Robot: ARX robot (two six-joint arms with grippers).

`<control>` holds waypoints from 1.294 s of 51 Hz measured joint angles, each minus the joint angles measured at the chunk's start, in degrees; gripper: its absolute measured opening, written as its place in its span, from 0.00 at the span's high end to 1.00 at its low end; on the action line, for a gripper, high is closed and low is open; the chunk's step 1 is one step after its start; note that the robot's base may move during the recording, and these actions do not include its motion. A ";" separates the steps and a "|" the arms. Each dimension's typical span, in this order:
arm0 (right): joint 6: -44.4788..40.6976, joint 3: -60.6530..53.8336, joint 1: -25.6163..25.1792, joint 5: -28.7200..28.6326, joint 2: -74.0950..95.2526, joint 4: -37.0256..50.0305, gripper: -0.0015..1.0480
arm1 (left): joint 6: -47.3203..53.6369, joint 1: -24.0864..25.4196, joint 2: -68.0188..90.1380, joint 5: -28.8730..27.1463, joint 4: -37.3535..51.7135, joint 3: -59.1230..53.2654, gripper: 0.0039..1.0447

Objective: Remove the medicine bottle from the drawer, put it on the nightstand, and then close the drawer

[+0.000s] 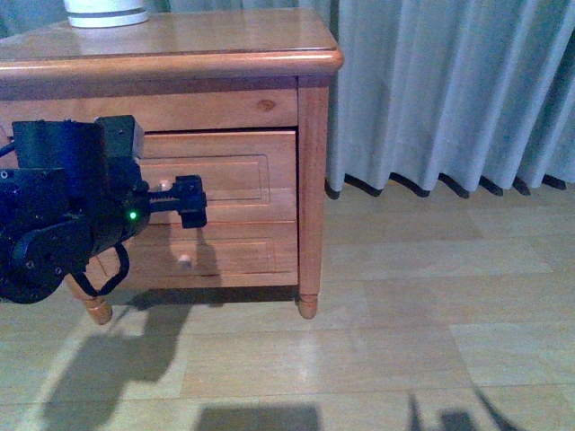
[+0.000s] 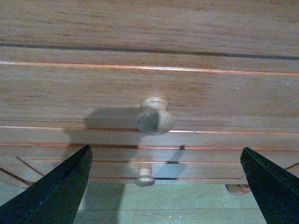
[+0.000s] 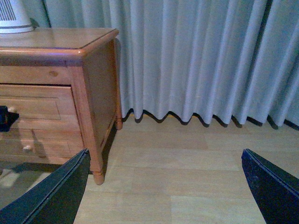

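**Dim, blue-tinted, slightly soft**

All three views carry a cool blue cast. The nightstand [image 1: 225, 40] top shows pale glare. Dark shadows spread across the floor [image 1: 404, 341]. The knob [image 2: 155, 116] looks blurred up close.

Going off the nightstand [image 1: 180, 54]: an appliance [image 1: 106, 11] sits on top, back left. The drawer [image 1: 235, 171] is in its front, above a lower drawer [image 1: 238, 256]. The left hand [image 1: 187, 202] is right in front of the drawer's knob [image 2: 155, 116]. Curtains [image 1: 449, 90] hang to its right and behind.
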 joint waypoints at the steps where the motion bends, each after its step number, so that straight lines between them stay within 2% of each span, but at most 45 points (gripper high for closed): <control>1: 0.00 0.00 0.00 0.00 0.00 0.00 0.07 | -0.02 0.00 0.22 0.00 0.00 0.24 0.06; 38: 0.00 0.00 0.00 0.00 0.00 0.00 0.07 | 0.07 0.74 4.11 0.87 3.72 3.69 0.06; 66: 0.00 0.00 0.00 0.00 0.00 0.00 0.07 | 0.04 0.74 6.71 -0.46 7.30 6.08 0.06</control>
